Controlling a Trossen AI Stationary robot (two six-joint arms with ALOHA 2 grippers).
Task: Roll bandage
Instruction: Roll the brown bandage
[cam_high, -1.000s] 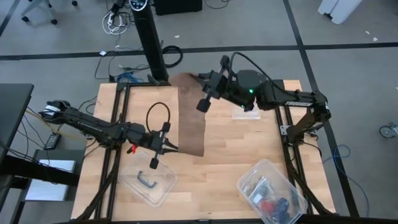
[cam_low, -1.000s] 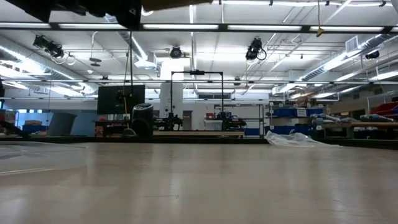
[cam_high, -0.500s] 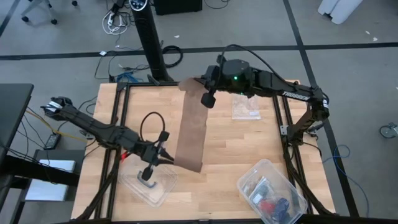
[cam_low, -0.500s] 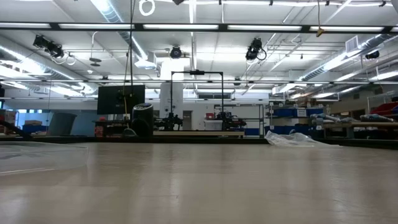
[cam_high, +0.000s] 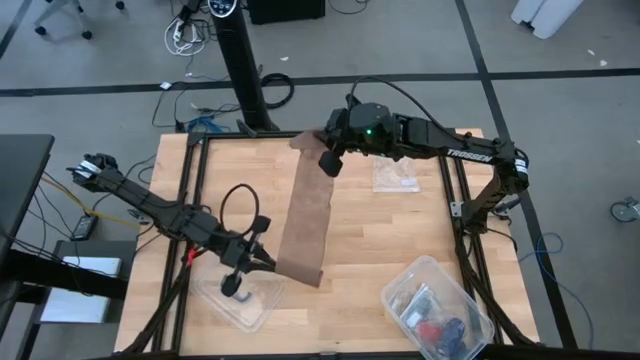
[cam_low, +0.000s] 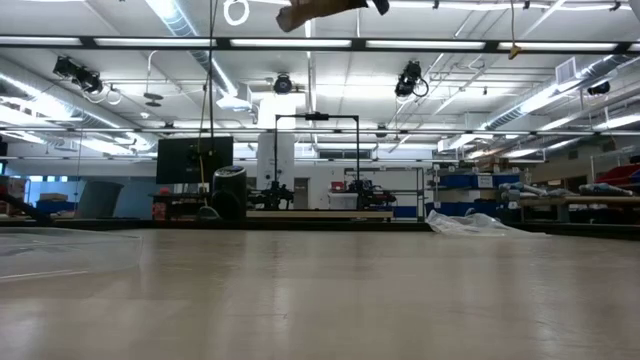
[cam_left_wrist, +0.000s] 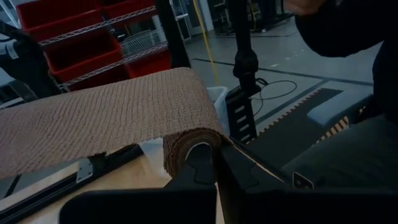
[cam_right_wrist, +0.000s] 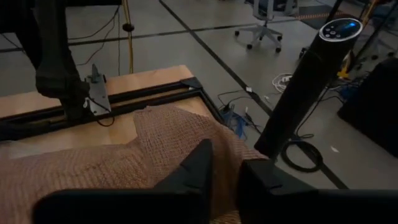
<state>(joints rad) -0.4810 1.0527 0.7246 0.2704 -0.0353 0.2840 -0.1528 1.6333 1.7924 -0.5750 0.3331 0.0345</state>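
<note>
My left hand (cam_high: 262, 262) was near the front left part of the surface (cam_high: 370, 240), clenched on the near end of the bandage (cam_high: 306, 215), where the brown fabric had been wound into a small roll — in my left wrist view that roll (cam_left_wrist: 186, 146) sat just ahead of my dark fingers (cam_left_wrist: 199, 171), with the flat, ribbed strip running away from it. The bandage stretched in the air as one long band above the middle of the surface, from that rolled end toward the back edge. My right hand (cam_high: 322, 140) was at the back edge, over the far end of the strip; in my right wrist view the fabric (cam_right_wrist: 155, 149) bunched up around my fingers (cam_right_wrist: 196, 165), which stood a little apart, and I could not tell whether they gripped the cloth or it only hung on them. Just beside my left hand, at the front left corner, lay a clear plastic tub (cam_high: 240, 295) with a black handle piece. At the front right corner stood another clear container (cam_high: 440, 305) holding mixed small items — and a small clear bag (cam_high: 396, 175) lay near the back right of the surface.
</note>
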